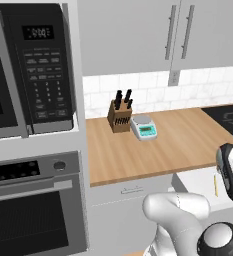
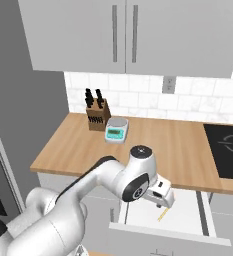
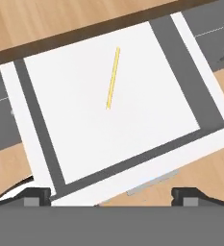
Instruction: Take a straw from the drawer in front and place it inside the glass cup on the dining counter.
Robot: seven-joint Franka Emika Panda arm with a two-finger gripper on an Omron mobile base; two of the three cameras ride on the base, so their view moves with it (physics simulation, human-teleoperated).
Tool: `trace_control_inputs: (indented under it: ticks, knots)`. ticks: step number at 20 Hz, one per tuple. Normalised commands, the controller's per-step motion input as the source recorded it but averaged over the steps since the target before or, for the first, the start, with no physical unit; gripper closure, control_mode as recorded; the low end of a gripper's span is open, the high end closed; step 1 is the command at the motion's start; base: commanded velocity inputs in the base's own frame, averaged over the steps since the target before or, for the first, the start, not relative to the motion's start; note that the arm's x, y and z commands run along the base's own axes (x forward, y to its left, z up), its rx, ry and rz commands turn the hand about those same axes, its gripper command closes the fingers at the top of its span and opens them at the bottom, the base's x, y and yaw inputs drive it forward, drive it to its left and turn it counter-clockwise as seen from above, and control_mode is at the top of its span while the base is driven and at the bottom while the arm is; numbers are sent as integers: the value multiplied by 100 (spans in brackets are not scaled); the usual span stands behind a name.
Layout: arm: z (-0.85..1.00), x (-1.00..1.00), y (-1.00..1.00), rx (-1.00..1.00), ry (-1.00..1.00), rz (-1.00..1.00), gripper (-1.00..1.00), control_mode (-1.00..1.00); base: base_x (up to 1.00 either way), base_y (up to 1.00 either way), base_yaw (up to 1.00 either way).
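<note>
**A:** Where's the straw [image 3: 113,78] right now?

**B:** Lying flat on the white floor of the open drawer [image 3: 75,120], alone — ahead of the pincer [image 3: 112,196] and well apart from its tips, about in line with the gap between them. From the right base camera it shows as a thin yellow sliver [image 2: 162,215] just below the hand.

**A:** And the pincer?

**B:** Spread wide, nothing between the fingers [image 3: 36,194]; it hangs over the drawer's front edge.

**A:** How will the straw handle, do you reckon?

**B:** Very light and thin, probably smooth, so I'd expect it to roll or skid on that bare floor if one finger reaches it first. Likely it flexes or crushes under a hard squeeze.

**A:** Where to take hold?

**B:** Near its middle, fingers set across its length — that should keep it balanced and leave an end free for the glass cup.
</note>
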Motion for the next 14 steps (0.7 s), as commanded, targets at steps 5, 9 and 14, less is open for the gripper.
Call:
trace_control_inputs:
  ticks: [5, 9, 14]
  knots:
    - [-42, 57, -11, 0, 0, 4, -100, -100, 0, 0, 0]
    - [-52, 49, -24, 0, 0, 2, -100, -100, 0, 0, 0]
    - [-47, 36, -46, 1, 0, 0, -100, -100, 0, 0, 0]
